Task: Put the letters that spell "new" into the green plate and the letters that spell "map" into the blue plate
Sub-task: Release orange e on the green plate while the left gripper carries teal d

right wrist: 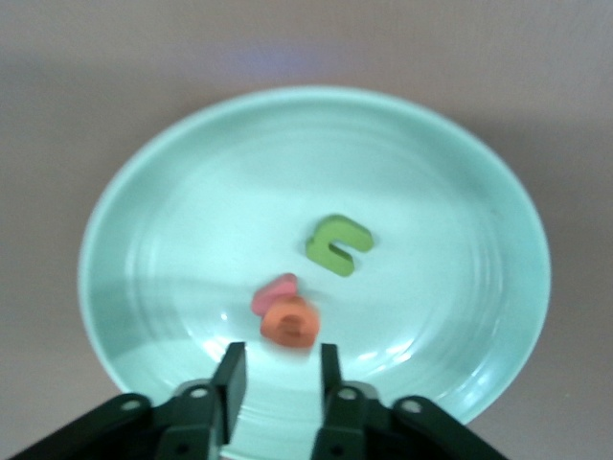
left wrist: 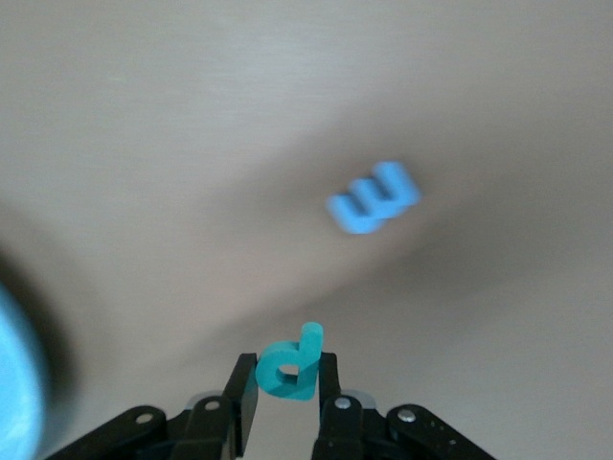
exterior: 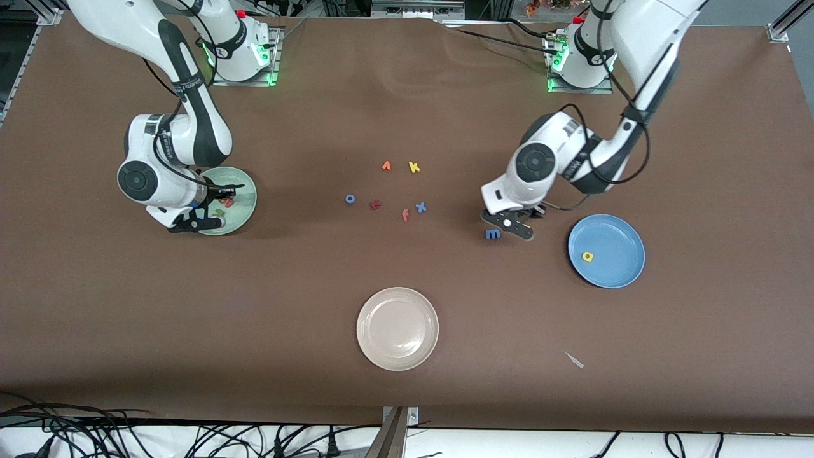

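My left gripper (exterior: 512, 228) is shut on the teal "p" (left wrist: 290, 367) and hangs low over the bare table. Close by on the cloth lies the blue "m" (exterior: 493, 234) (left wrist: 374, 195). The blue plate (exterior: 620, 235), toward the left arm's end, holds the yellow "a" (exterior: 587, 256). My right gripper (exterior: 213, 219) (right wrist: 278, 359) stands open over the green plate (exterior: 248, 191) (right wrist: 124, 211), nothing between its fingers. In that plate lie the olive "n" (right wrist: 339, 244), the pink "w" (right wrist: 275, 292) and the orange "e" (right wrist: 290, 323), which is just off the fingertips.
Loose letters lie mid-table: an orange pointed one (exterior: 386, 166), yellow "k" (exterior: 414, 167), blue "o" (exterior: 350, 198), a red one (exterior: 376, 204), salmon "f" (exterior: 405, 215), blue "x" (exterior: 420, 207). A cream plate (exterior: 397, 328) sits nearer the camera. A pale scrap (exterior: 574, 360) lies near it.
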Available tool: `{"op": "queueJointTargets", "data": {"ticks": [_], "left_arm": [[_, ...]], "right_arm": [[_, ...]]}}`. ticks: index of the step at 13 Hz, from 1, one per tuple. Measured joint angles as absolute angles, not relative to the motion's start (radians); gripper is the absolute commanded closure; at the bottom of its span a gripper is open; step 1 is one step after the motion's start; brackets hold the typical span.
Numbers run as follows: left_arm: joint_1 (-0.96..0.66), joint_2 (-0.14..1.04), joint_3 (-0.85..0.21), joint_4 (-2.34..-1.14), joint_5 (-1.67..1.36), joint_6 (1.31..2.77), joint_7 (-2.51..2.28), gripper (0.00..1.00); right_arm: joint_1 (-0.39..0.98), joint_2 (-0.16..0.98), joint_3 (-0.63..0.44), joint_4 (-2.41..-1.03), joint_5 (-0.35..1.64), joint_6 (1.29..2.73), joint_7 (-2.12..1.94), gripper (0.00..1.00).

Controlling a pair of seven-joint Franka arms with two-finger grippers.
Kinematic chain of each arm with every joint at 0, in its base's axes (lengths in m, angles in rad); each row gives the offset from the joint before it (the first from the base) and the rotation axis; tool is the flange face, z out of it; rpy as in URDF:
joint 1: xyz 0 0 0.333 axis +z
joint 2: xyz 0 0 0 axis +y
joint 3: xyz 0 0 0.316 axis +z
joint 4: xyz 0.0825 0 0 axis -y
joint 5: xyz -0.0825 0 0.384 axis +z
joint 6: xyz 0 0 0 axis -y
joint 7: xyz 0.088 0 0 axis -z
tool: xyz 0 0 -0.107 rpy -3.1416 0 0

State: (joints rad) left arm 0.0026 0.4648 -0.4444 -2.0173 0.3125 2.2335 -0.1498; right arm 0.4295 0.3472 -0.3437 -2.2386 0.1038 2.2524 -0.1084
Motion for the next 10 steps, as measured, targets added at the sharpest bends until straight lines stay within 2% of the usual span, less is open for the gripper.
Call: {"op": "queueJointTargets", "data": {"ticks": [2, 4, 5, 6, 7, 8, 10], "left_arm": [[0.100, 0.465, -0.443, -2.006, 0.312, 2.233, -0.004, 0.82], [0.202, 0.466, -0.439, -1.998, 0.312, 2.232, 0.148, 0.80], [0.252, 0.467, -0.437, -1.996, 0.312, 2.232, 0.218, 0.74], [0.294, 0.469, -0.436, -1.995, 0.312, 2.232, 0.278, 0.58], [0.325, 0.475, -0.435, -1.994, 0.313, 2.233, 0.322, 0.14], [0.339, 0.486, -0.435, -1.989, 0.317, 2.234, 0.345, 0.00], [0.337, 0.510, -0.438, -1.969, 0.322, 2.234, 0.341, 0.00]], "right_arm": [[0.435, 0.341, -0.343, -2.223, 0.104, 2.240, -0.108, 0.00], [0.443, 0.324, -0.340, -2.125, 0.104, 2.118, -0.108, 0.00], [0.447, 0.315, -0.340, -2.059, 0.104, 2.045, -0.108, 0.00], [0.449, 0.309, -0.339, -1.996, 0.104, 1.993, -0.108, 0.00], [0.449, 0.303, -0.338, -1.938, 0.104, 1.955, -0.108, 0.00], [0.450, 0.298, -0.336, -1.880, 0.104, 1.921, -0.109, 0.00], [0.444, 0.289, -0.334, -1.784, 0.104, 1.873, -0.111, 0.00]]}}
